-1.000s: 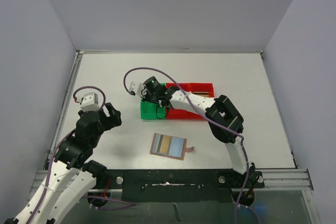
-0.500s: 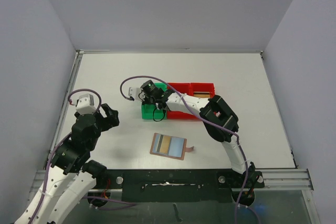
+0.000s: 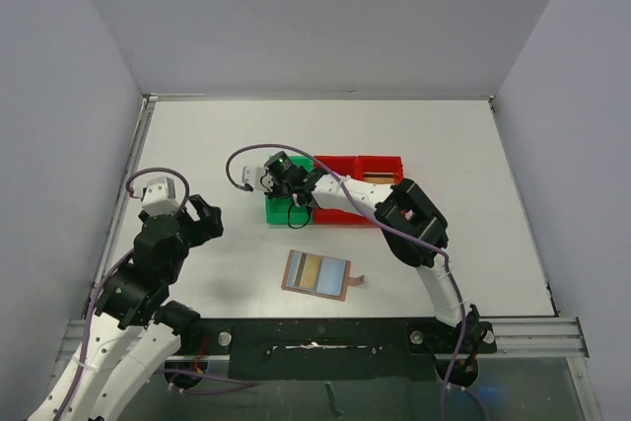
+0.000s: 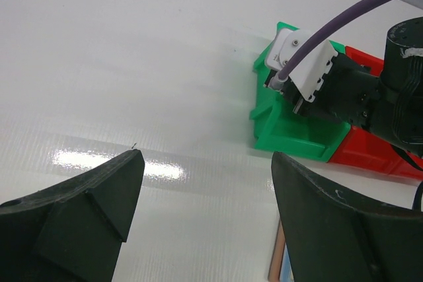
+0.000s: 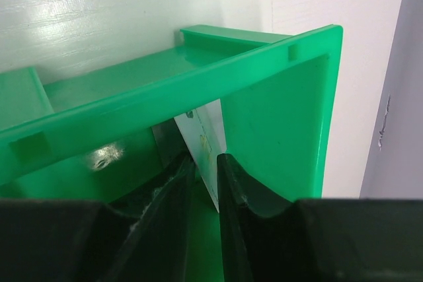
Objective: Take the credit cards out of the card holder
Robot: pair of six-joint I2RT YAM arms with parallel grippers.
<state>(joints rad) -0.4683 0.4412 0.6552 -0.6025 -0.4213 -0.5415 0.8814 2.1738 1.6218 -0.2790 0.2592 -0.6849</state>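
The card holder lies open and flat in front of the arms, with grey, tan and blue credit cards tucked in it; its pink edge shows by my left fingers. My right gripper reaches down into the green bin. In the right wrist view a pale silver-grey card stands on edge inside the green bin, between the slightly parted fingers of my right gripper, with green showing beside it. My left gripper hangs wide open over bare table, left of the holder, with nothing in my left gripper.
Red bins adjoin the green one on its right, and a tan card lies in one. The green bin and red bin sit ahead of my left gripper. The right arm's purple cable loops over the bins.
My right gripper has gone down into the green bin with the card and its jaws have parted slightly. The left arm has drawn back a little to the left.
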